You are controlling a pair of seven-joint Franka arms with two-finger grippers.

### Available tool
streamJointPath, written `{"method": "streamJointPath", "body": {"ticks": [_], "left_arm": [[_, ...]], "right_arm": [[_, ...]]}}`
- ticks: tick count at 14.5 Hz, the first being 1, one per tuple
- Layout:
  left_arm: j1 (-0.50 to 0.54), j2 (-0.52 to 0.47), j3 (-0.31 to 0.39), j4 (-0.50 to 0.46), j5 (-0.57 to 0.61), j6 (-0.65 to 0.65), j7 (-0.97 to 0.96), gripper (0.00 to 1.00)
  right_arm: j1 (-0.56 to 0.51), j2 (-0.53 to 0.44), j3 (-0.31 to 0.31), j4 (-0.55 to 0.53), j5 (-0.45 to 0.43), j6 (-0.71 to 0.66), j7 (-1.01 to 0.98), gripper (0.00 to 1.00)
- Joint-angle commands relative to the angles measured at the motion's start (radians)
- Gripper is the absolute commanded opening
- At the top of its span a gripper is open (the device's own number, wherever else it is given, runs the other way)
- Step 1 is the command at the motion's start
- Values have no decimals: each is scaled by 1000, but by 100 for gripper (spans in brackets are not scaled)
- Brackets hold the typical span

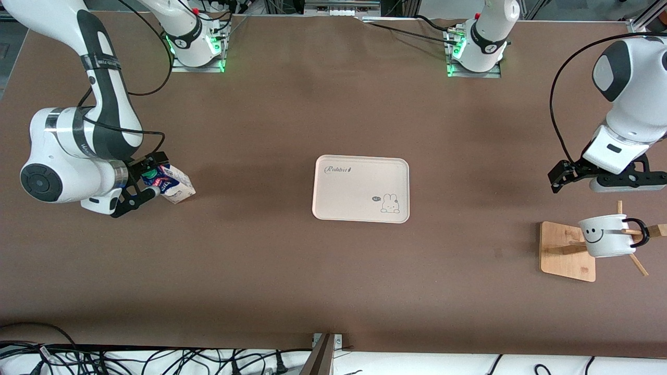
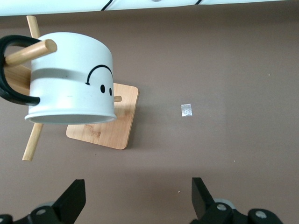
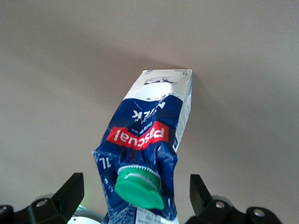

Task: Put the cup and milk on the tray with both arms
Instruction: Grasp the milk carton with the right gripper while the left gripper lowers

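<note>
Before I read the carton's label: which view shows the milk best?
The right wrist view: the milk fills it, print and green cap clear, between the open right gripper fingers. The front view shows it small, partly hidden. The left wrist view shows none of it.

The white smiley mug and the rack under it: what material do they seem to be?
The white smiley mug looks like glazed ceramic: smooth, faintly shiny wall, though enamel is possible. The rack looks like bare pale wood or bamboo: matte, with visible grain on its square base and round pegs.
</note>
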Motion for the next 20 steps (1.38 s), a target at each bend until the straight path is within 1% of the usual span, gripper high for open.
{"method": "streamJointPath", "body": {"ticks": [1, 2, 5, 6, 7, 10, 11, 13, 16, 20], "left_arm": [[15, -92, -6, -172, 23, 183, -2, 100], [33, -97, -6, -224, 23, 270, -2, 100], [38, -106, -6, -266, 25, 296, 0, 100], [38, -123, -6, -287, 25, 308, -7, 100], [38, -141, -6, -320, 25, 364, -16, 100], [40, -155, -4, -451, 35, 674, -14, 100], [43, -155, -4, -482, 35, 726, -14, 100], [66, -155, -4, -510, 35, 794, -13, 100], [85, -158, -4, -596, 37, 964, 3, 100], [92, -155, -1, -604, 37, 1021, 4, 100]], "right_arm": [[2, -42, 1, -54, -1, 34, -20, 100], [2, -40, 0, -54, -3, 42, -39, 100], [2, -35, -2, -52, -3, 63, -54, 100], [2, -31, -2, -54, -3, 66, -60, 100], [2, -29, -2, -54, -4, 75, -68, 100], [0, -22, -3, -54, -4, 83, -109, 100], [0, -20, -6, -54, -4, 83, -123, 100], [-1, -20, -6, -55, -4, 83, -132, 100], [-4, -19, -8, -55, -4, 75, -149, 100], [-16, -14, -17, -55, -4, 66, -174, 100]]}}
